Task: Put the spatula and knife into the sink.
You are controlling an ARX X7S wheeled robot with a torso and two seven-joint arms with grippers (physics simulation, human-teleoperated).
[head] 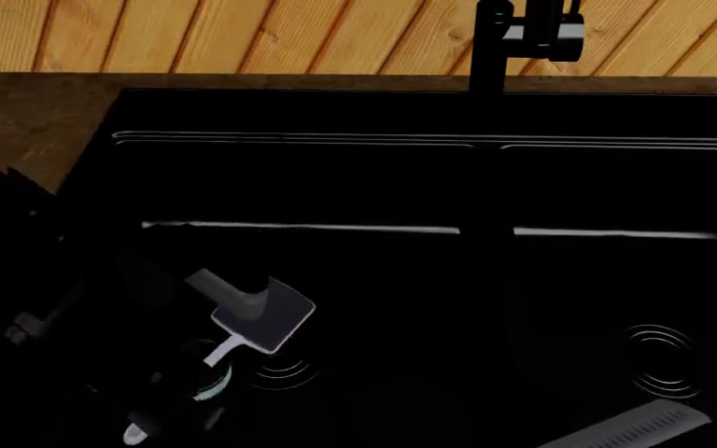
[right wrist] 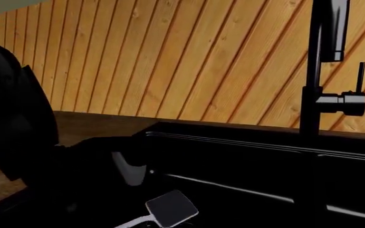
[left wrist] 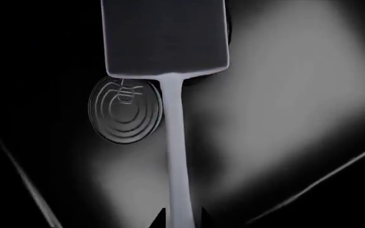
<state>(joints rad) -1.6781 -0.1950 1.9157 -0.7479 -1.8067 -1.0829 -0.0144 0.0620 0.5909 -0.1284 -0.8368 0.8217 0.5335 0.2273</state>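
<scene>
Left gripper [head: 197,378] down in the left basin of the sink [head: 333,187], jaws clamped on the thin handle of the spatula [head: 265,317]; blade held above the ringed drain [left wrist: 125,111]. Knife [head: 626,431] lying flat in the right basin, near the other drain [head: 657,359]. Right gripper out of sight, jaws impossible to judge. Black faucet [head: 502,47] behind, on the wooden counter [head: 35,112].

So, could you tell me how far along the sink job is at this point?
Nothing looks finished yet. In hand: the grey square-bladed spatula hangs over the left basin's ringed drain of the glossy black sink, its handle running into the left gripper, apparently clamped. Left: release it, then the knife; a pale ribbed slab lies by the right basin.
</scene>
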